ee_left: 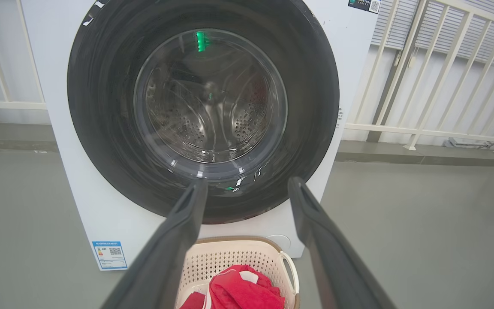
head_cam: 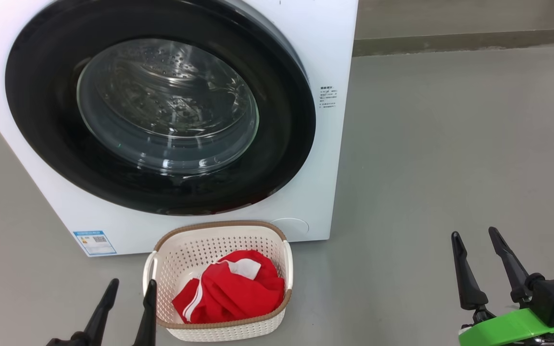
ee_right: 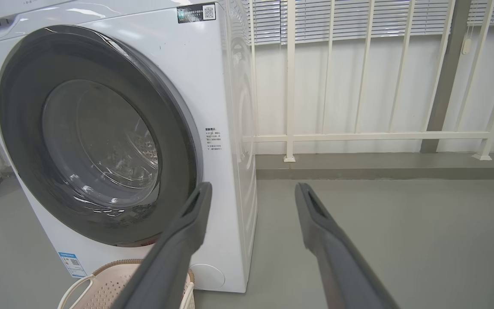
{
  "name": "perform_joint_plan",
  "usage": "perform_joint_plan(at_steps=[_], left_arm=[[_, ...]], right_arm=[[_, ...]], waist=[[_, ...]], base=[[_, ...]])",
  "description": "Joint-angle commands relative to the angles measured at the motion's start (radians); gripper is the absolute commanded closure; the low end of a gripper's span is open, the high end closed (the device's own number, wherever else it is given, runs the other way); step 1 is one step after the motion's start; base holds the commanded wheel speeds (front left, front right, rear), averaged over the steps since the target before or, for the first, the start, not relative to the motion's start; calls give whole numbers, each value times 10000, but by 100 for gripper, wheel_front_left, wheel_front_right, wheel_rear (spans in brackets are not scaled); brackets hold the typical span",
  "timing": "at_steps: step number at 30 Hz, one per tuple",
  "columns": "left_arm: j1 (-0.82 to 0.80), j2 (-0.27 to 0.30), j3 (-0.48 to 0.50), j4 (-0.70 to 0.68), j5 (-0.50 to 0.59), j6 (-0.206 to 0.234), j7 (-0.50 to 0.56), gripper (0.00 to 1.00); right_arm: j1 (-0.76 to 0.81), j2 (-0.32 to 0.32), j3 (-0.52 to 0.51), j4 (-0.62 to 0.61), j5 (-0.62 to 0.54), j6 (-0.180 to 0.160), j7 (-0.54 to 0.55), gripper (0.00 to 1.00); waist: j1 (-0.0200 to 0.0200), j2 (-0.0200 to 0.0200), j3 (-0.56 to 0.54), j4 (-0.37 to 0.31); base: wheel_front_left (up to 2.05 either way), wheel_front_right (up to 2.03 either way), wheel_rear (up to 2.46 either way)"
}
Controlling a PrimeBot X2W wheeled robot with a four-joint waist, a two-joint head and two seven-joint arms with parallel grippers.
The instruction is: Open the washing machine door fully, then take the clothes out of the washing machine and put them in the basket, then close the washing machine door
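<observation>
**A:** Largest first. A big white boxy front-loading washing machine (head_cam: 334,48) takes the upper left of the head frame. Its round door (head_cam: 161,108), glossy black rim around a clear glass window, looks seated flush on the front.

**B:** And the load?

**A:** Lower centre, on the grey floor (head_cam: 426,168) just before the machine, is a small cream perforated plastic basket (head_cam: 219,225) with a brown rim. A bright red garment (head_cam: 233,293) with white trim lies bunched inside it.

**B:** Grasp state?

**A:** At lower left, the left fingers (head_cam: 148,312) are just beside the basket's left wall, spread and empty. At lower right, the right fingers (head_cam: 464,274) are well apart from everything, also spread and empty.

**B:** Governing relation?

**A:** The door lies up-frame, ahead of the left fingers, which are on the nearer arm. Judgement: all steps look done. At most, a check press on the rim.
</observation>
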Motion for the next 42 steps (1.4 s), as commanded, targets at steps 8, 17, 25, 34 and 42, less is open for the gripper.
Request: perform_joint_plan(at_steps=[8, 17, 25, 34, 42], left_arm=[[27, -44, -268, 282, -292, 10, 20, 100], [-35, -141, -203, 534, -1070, 11, 243, 100], [-173, -162, -91, 592, -2010, 6, 503, 100], [-304, -182, 21, 643, -2946, 1, 762, 100], [-404, -198, 108, 682, -3677, -3, 965, 100]], right_arm=[[0, 32, 44, 136, 16, 0, 3, 100], [-47, 96, 10, 412, 833, -1, 237, 100], [-156, 81, -4, 454, 1828, -1, 490, 100], [-267, 65, -28, 499, 2819, -2, 753, 100], [-354, 53, -48, 536, 3591, -3, 959, 100]], waist=[[0, 0, -31, 59], [22, 0, -21, 46], [1, 0, 45, 30], [1, 0, 87, 13], [1, 0, 120, 1]], base=[[0, 0, 0], [0, 0, 0], [0, 0, 0], [0, 0, 0], [0, 0, 0]])
